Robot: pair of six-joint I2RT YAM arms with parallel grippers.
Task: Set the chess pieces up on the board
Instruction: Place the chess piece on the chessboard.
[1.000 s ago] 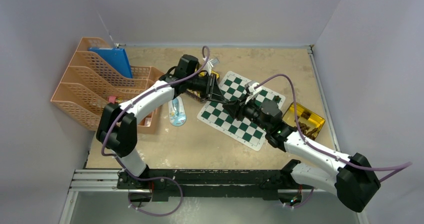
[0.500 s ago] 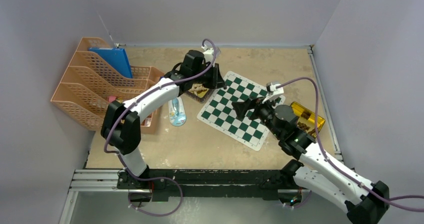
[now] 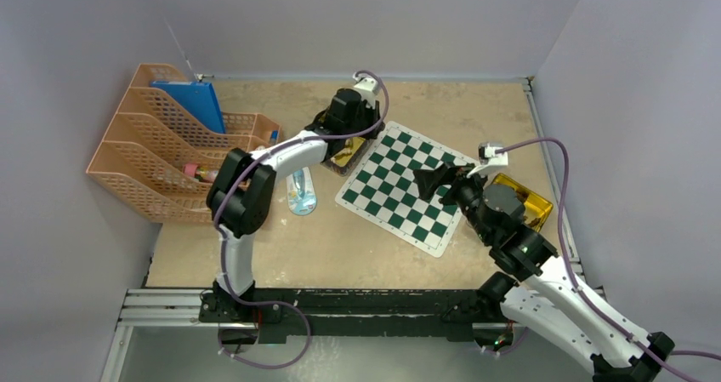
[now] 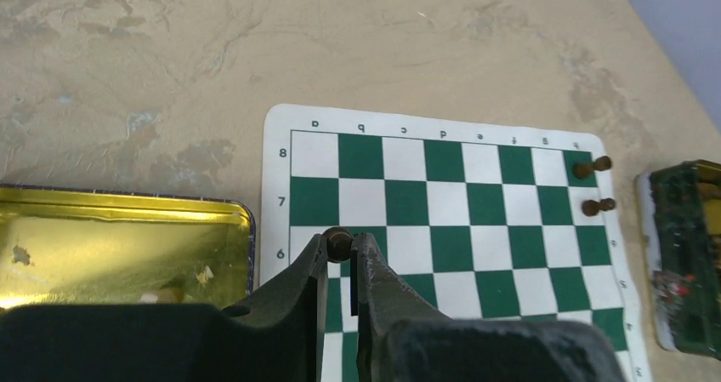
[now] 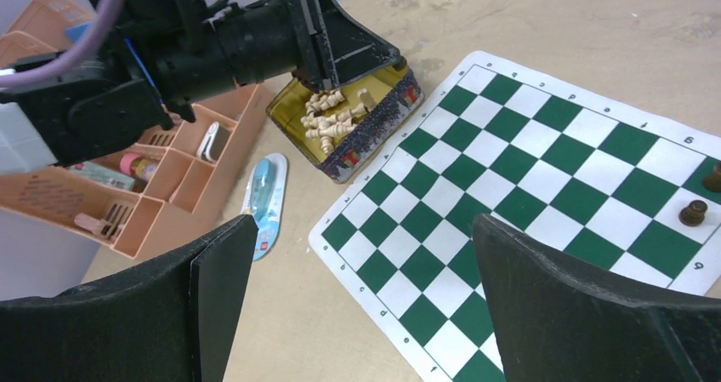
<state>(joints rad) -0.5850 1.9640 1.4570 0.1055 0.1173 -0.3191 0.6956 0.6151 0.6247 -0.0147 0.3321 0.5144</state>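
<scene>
My left gripper (image 4: 340, 246) is shut on a small dark brown chess piece (image 4: 340, 242), whose round head is pinched between the fingertips. It hangs over the board (image 4: 442, 203) near its edge beside the gold tin (image 4: 119, 246). Two dark brown pieces (image 4: 591, 168) (image 4: 598, 205) stand on the far corner squares and also show in the right wrist view as pieces (image 5: 695, 213). My right gripper (image 5: 364, 222) stands wide open and empty above the board (image 5: 544, 186). From above, the left gripper (image 3: 364, 133) is at the board's far left corner and the right gripper (image 3: 429, 180) over its right side.
An open tin (image 5: 340, 114) holds several pale beige pieces beside the board. A second gold tin (image 3: 523, 199) lies right of the board. An orange file rack (image 3: 161, 152) stands at the left, with a blue packet (image 3: 299, 191) between it and the board.
My right gripper opened wide and drew back to the right across the board. My left arm swung toward the board's far left corner, staying shut on the dark piece.
</scene>
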